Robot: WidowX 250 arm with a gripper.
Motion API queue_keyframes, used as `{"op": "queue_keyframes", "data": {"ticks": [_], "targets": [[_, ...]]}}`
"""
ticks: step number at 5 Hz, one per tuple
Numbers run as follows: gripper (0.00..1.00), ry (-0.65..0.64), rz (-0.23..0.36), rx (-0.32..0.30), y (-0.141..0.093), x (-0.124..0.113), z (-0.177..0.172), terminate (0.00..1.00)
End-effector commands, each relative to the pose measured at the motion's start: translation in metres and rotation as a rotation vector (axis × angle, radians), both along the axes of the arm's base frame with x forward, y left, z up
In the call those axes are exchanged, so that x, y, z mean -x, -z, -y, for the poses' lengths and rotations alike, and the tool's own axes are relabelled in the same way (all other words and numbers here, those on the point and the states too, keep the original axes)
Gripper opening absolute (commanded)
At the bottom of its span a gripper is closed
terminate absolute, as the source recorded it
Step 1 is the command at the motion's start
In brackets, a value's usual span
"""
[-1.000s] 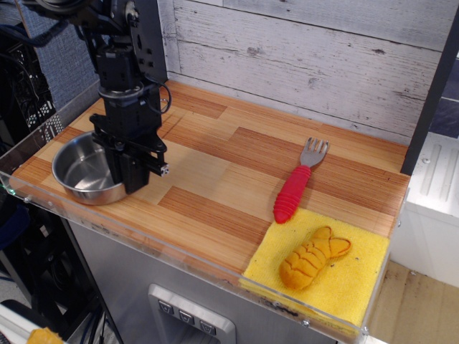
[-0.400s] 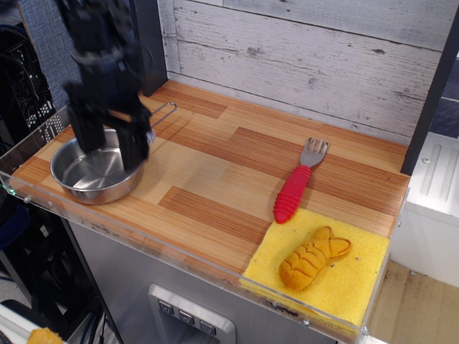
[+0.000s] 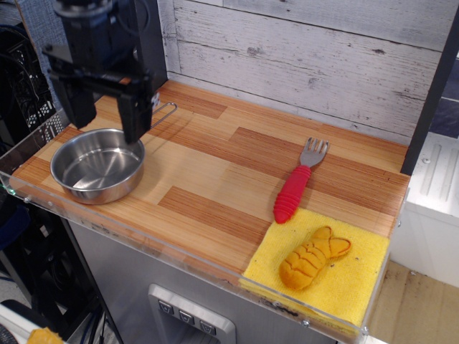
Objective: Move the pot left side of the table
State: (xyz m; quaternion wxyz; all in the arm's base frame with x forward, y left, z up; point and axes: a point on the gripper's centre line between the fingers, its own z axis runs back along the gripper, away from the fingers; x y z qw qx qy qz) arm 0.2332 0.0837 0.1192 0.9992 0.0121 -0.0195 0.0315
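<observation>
The pot [image 3: 96, 166], a shallow shiny steel pan, sits at the front left corner of the striped wood table [image 3: 215, 179]. Its thin wire loop handle [image 3: 163, 111] points back and to the right. My gripper [image 3: 106, 118] hangs above the pot's back rim, raised off it. Its two black fingers [image 3: 133, 118] stand wide apart and hold nothing. The gripper is open.
A fork with a red ribbed handle [image 3: 295, 188] lies right of the middle. A yellow sponge-like mat [image 3: 358, 276] at the front right carries an orange fish-shaped toy [image 3: 312, 258]. A clear acrylic rim [image 3: 129, 236] runs along the front edge. A white plank wall stands behind.
The gripper let go of the pot's right rim, opened, and rose up and to the left. The pot stays at the front left.
</observation>
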Motion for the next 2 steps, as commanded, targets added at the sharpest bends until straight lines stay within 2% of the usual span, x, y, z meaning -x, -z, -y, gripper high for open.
{"op": "queue_keyframes", "data": {"ticks": [1, 2], "targets": [[1.00, 0.036, 0.052, 0.005, -0.0139, -0.0065, 0.0069, 0.00], [1.00, 0.036, 0.052, 0.005, -0.0139, -0.0065, 0.0069, 1.00]]}}
